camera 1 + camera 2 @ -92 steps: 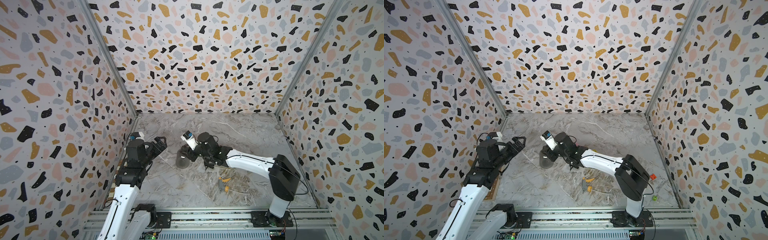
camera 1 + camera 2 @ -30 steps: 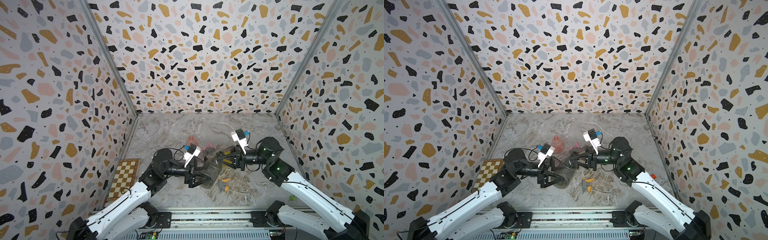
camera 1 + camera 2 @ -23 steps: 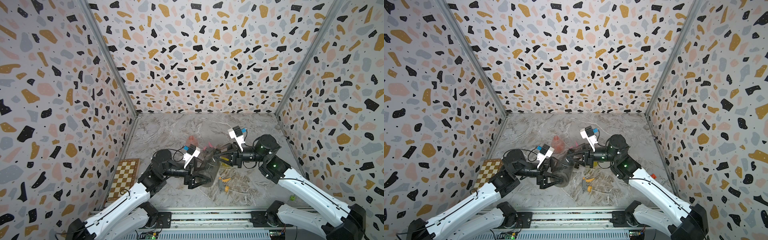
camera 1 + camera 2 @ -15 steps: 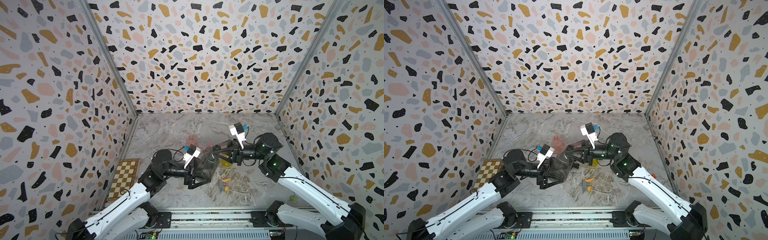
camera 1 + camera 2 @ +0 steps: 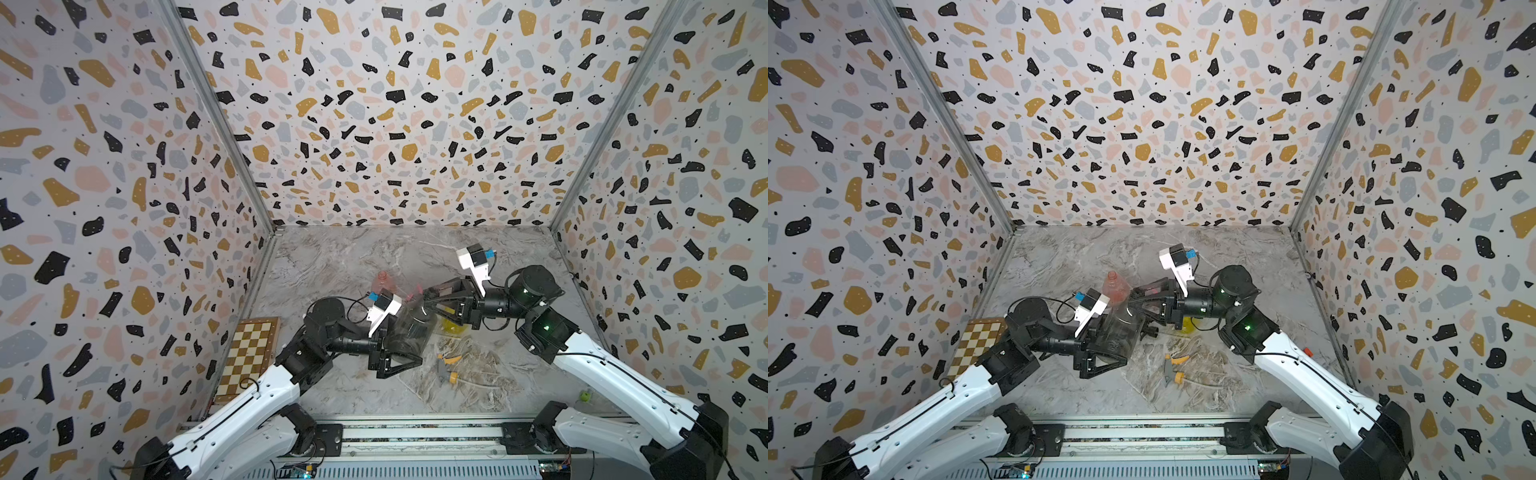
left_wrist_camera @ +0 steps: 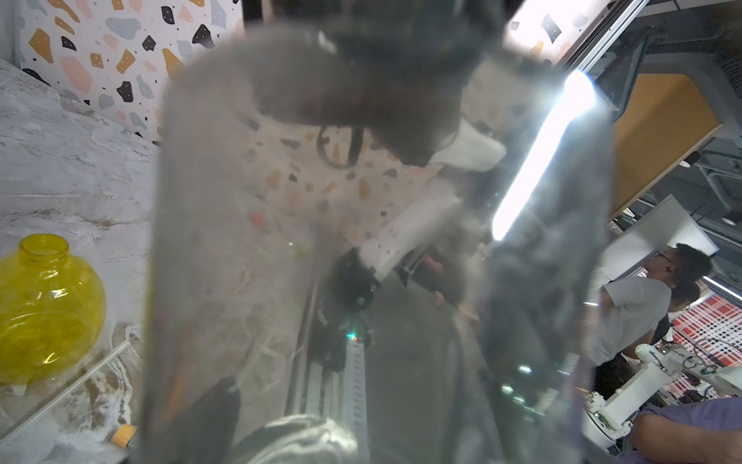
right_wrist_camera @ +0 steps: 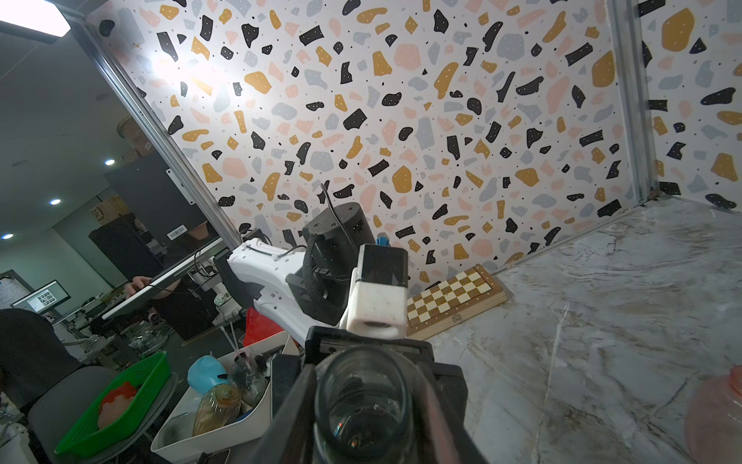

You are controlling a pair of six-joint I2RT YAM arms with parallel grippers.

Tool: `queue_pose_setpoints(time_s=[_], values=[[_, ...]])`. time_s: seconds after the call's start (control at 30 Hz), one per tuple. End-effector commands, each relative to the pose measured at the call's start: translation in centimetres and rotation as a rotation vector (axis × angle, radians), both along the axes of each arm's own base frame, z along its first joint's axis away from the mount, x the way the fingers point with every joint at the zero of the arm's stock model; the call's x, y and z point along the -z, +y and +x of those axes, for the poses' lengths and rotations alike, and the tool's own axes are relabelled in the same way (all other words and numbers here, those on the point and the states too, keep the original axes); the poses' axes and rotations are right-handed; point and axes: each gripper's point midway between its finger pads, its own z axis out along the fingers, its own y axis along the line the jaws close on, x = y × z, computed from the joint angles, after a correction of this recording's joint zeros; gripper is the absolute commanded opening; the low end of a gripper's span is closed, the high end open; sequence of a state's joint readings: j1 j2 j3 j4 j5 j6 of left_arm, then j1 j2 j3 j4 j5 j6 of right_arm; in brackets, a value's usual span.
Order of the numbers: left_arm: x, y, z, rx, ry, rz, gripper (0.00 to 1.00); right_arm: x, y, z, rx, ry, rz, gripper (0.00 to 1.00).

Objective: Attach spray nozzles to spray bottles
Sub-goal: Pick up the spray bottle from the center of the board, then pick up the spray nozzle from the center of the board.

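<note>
the right gripper is clamped on the neck of the smoky dark-grey bottle, which hangs tilted almost onto its side near the middle of the marble-look tabletop, neck toward the right and base toward the left. in the right wrist view the bottle's mouth faces the camera between the two fingers, open and with no nozzle on it. the left gripper reaches in from the left with its jaws spread wide on either side of the bottle's body (whether the pads actually touch the plastic doesn't show, and in the left wrist view the bottle fills nearly the whole frame as a grey blur).

the pink bottle stands upright just beyond the two grippers, toward the far side, its neck bare in both top views. the round yellow bottle stands upright on the table under the right arm's wrist, mouth open; in a top view only part of it shows below the gripper. the grey nozzle with the yellow-orange collar lies on its side on the near part of the table, apart from every bottle, its thin dip tube trailing to the right. a folded chessboard lies along the left wall.
</note>
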State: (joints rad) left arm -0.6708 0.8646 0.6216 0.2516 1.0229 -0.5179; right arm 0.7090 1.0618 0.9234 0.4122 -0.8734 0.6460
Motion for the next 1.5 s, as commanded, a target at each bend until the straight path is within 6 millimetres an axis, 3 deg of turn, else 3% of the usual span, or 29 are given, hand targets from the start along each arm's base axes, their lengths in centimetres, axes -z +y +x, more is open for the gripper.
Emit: queue_pose_setpoints(time_s=[0.0, 0.4, 0.5, 0.7, 0.9, 1.0, 1.17, 1.33, 1.47], values=[[-2.2, 0.0, -0.3, 0.008, -0.078, -0.047, 0.97, -3.1, -0.6, -0.8, 0.008, -0.080, 0.062, 0.30], [-2.4, 0.1, -0.3, 0.002, -0.081, -0.044, 0.83, -3.2, -0.7, -0.7, 0.020, -0.077, 0.064, 0.39], [-2.4, 0.1, -0.3, 0.000, -0.082, -0.043, 0.80, -3.3, -0.7, -0.6, 0.028, -0.074, 0.064, 0.48], [-2.8, 0.4, -0.3, -0.018, -0.091, -0.043, 0.77, -4.0, -1.4, -0.2, 0.096, -0.082, 0.062, 0.77], [-3.9, 1.1, -0.1, -0.086, -0.113, -0.030, 0.69, -4.8, -4.5, 1.0, 0.305, -0.102, 0.034, 0.83], [-4.6, 1.7, 0.6, -0.172, -0.129, -0.007, 0.58, -2.1, -6.1, 2.7, 0.403, -0.025, -0.029, 0.83], [-6.5, 3.3, 2.2, -0.341, -0.154, 0.032, 0.32, 5.7, -6.4, 5.2, 0.428, 0.160, -0.214, 0.81], [-7.6, 4.6, 3.3, -0.464, -0.137, 0.062, 0.00, 13.8, -3.6, 5.6, 0.359, 0.239, -0.447, 0.74], [-7.5, 5.6, 4.3, -0.555, -0.121, 0.104, 0.00, 18.3, -0.6, 5.9, 0.375, 0.126, -0.688, 0.72]])
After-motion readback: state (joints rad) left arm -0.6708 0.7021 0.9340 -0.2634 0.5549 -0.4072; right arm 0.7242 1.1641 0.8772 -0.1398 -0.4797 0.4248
